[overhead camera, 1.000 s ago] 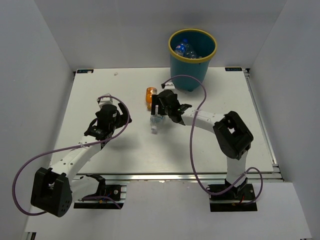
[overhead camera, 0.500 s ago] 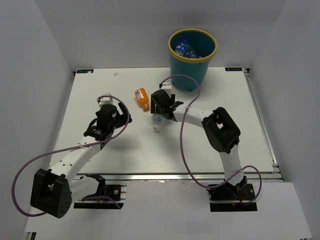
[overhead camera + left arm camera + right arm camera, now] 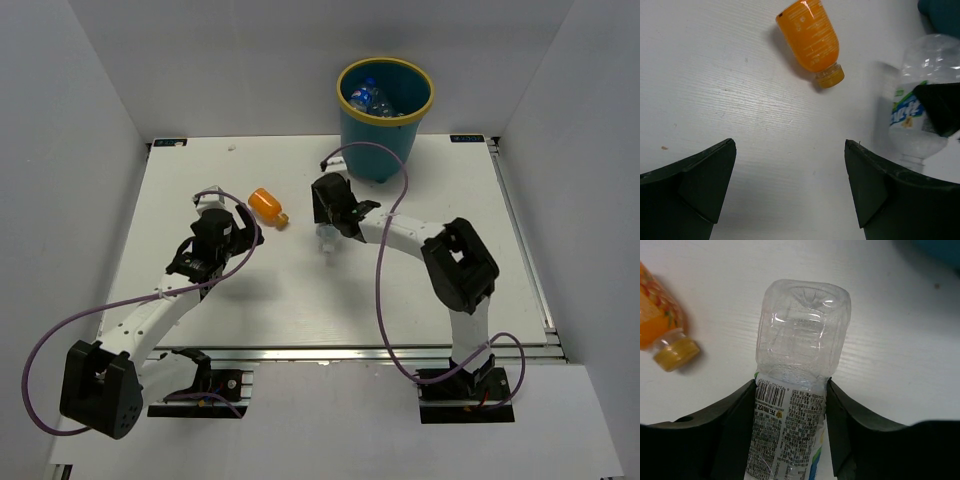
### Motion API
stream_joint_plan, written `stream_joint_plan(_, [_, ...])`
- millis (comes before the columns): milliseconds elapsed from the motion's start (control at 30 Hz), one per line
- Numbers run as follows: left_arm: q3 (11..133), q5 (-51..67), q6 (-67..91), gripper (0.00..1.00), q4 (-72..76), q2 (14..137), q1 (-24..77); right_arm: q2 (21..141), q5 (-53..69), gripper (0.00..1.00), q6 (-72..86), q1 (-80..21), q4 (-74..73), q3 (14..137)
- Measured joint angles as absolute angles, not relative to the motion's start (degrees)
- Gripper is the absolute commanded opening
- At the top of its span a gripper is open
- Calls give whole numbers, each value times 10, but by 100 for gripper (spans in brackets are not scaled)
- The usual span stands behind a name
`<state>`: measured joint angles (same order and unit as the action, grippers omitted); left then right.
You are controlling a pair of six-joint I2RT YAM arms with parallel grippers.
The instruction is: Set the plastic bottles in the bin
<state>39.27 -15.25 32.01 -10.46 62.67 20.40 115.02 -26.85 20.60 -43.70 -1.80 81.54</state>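
Observation:
A clear plastic bottle (image 3: 802, 335) with a printed label is held just above the white table, and my right gripper (image 3: 791, 385) is shut on it, both fingers pressed against the label. From above, this bottle (image 3: 327, 241) pokes out below the right gripper (image 3: 328, 222). A short orange bottle (image 3: 266, 206) lies loose to its left, also seen as the orange bottle (image 3: 810, 37) ahead of my left gripper (image 3: 790, 145), which is open and empty. The teal bin (image 3: 385, 125) with a yellow rim stands at the back, with bottles (image 3: 372, 98) inside.
White walls enclose the table (image 3: 420, 290) on three sides. Purple cables loop off both arms. The right arm's elbow (image 3: 462, 265) sits over the right half of the table.
The right gripper's jaws have come together onto the clear bottle. The orange bottle has rolled left, away from the right gripper. The left arm has not moved.

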Motion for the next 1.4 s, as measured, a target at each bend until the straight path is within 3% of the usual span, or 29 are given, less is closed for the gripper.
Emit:
stream_joint_plan(167, [393, -158, 320, 98, -105, 627, 204, 1048, -244, 16, 107, -431, 18, 817])
stream_joint_plan(333, [393, -165, 320, 98, -105, 633, 204, 974, -232, 17, 22, -396, 99, 894])
stream_joint_plan(600, [393, -182, 323, 98, -111, 654, 204, 1079, -265, 24, -36, -265, 195, 1136])
stream_joint_plan(667, [393, -187, 325, 98, -113, 658, 204, 1132, -265, 46, -35, -240, 196, 1197])
stream_joint_plan(733, [395, -190, 326, 98, -117, 661, 204, 1180, -270, 89, -42, -226, 195, 1234])
stream_joint_plan(833, [399, -191, 328, 98, -118, 662, 204, 1233, -280, 89, -65, -226, 190, 1256])
stream_joint_plan(1067, [401, -195, 334, 98, -119, 662, 204, 1173, -251, 89, -57, -238, 157, 1155])
stream_joint_plan(1400, [411, -184, 341, 98, -130, 677, 204, 838, -35, 89, 31, -246, 144, 823])
